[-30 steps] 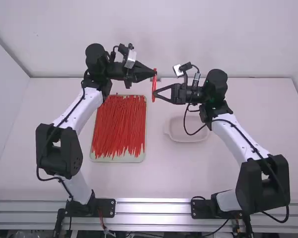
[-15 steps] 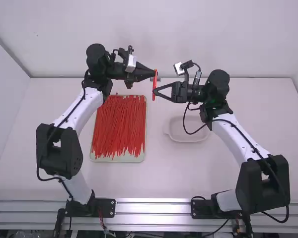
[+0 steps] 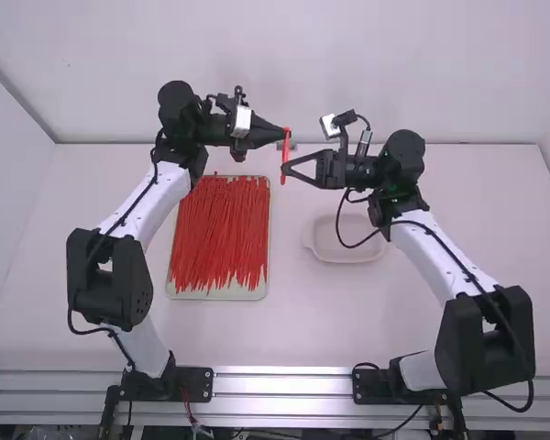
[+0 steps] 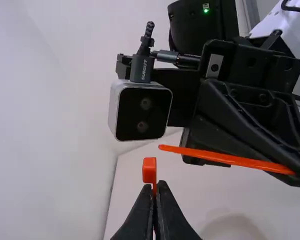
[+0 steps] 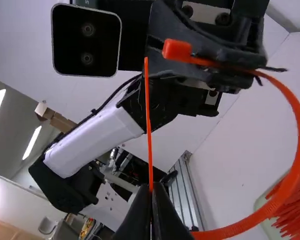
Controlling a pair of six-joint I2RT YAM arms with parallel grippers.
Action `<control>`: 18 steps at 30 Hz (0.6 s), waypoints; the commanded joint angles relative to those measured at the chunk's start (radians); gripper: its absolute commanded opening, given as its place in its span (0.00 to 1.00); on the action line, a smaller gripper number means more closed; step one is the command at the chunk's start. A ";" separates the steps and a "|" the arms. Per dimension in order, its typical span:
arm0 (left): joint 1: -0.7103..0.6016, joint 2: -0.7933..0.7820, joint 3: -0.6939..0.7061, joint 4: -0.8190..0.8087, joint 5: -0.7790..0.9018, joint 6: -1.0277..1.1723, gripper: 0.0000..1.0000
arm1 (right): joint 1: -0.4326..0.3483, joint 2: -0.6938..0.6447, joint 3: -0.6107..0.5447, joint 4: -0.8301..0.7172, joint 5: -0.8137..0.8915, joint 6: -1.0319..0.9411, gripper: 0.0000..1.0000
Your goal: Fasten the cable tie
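Above the far edge of the tabletop (image 3: 477, 192), left gripper (image 3: 284, 135) pinches the cable tie (image 3: 283, 154) head, right gripper (image 3: 285, 175) its tail, probably for threading.

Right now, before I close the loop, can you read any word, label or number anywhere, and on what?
Grey plug above the right wrist camera: one short line of pale print, a maker's mark, left unquoted.
Cable tie, tray, bowl, table: no print that can be seen.

1 looped cable tie (image 3: 283, 158), 1 tray (image 3: 215, 296) of uncountable loose ties (image 3: 222, 234) — 1 dish (image 3: 325, 246).
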 commanded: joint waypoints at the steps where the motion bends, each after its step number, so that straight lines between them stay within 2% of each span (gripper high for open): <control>1: -0.002 -0.003 0.026 0.008 0.004 0.010 0.02 | 0.003 -0.006 0.020 0.005 -0.003 -0.001 0.00; 18: -0.005 -0.003 0.026 0.074 0.007 -0.014 0.02 | 0.003 -0.006 0.020 0.004 -0.002 -0.008 0.00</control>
